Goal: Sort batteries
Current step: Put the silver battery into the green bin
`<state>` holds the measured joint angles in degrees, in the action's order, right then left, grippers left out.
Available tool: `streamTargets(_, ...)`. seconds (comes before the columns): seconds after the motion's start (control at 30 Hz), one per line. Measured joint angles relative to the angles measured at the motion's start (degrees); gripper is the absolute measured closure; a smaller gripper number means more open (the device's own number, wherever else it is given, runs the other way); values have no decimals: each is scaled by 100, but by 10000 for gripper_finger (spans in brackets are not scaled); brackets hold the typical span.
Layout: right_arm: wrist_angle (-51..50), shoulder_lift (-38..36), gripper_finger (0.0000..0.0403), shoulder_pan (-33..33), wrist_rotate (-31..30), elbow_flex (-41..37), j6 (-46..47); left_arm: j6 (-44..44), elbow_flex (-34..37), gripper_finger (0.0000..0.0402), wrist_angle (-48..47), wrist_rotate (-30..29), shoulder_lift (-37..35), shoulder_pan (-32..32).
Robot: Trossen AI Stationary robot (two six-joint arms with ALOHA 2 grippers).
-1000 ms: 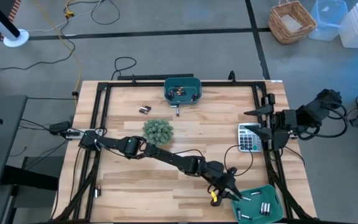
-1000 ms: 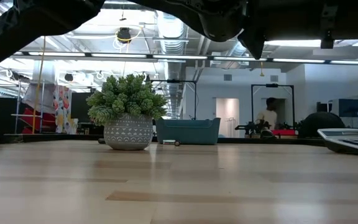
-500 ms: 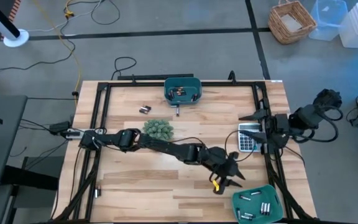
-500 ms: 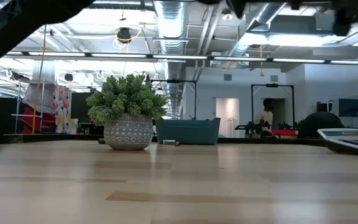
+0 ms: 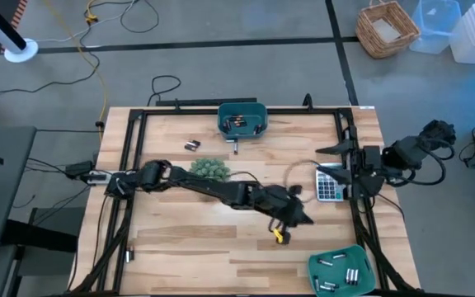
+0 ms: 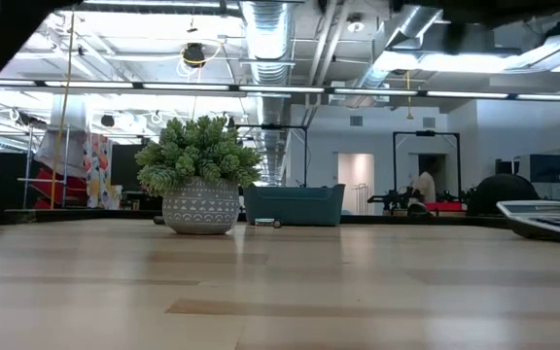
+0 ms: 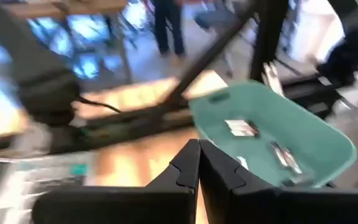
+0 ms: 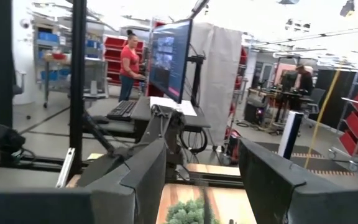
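Fingers of our left gripper (image 7: 197,163) pressed together, empty, near bin (image 5: 342,269) holding batteries (image 5: 352,275). Our right gripper (image 8: 201,180) partly open, waiting beside calculator (image 5: 329,182).

Bright, even overhead lighting with soft shadows; ceiling lights glare in the low view; left wrist view motion-blurred.

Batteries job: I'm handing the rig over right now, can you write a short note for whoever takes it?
Left hand: shut, empty, above mid-table, beside the yellow tag.
Right hand: open, waiting at the right edge above the calculator.
Done: several batteries lie in the near teal bin, some in the far teal bin.
Left: loose batteries near the plant, one by the far bin.
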<state>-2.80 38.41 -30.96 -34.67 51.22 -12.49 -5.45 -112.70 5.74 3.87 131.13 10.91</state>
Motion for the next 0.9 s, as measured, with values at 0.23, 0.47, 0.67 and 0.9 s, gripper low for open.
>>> streamTargets(0.23,-64,290,188,474,1,4,395,45,3272,401,1974,-1006,-1968,15)
streamTargets(0.47,12,1593,188,1533,6,-2,674,-84,5557,401,2698,-2041,-4036,152)
streamTargets(0.67,783,2881,188,2269,195,2,963,-95,6880,401,2737,-2375,-5741,195)
streamTargets(0.9,2046,4355,188,2991,467,4,1623,-157,7827,401,2307,-2524,-7288,182)
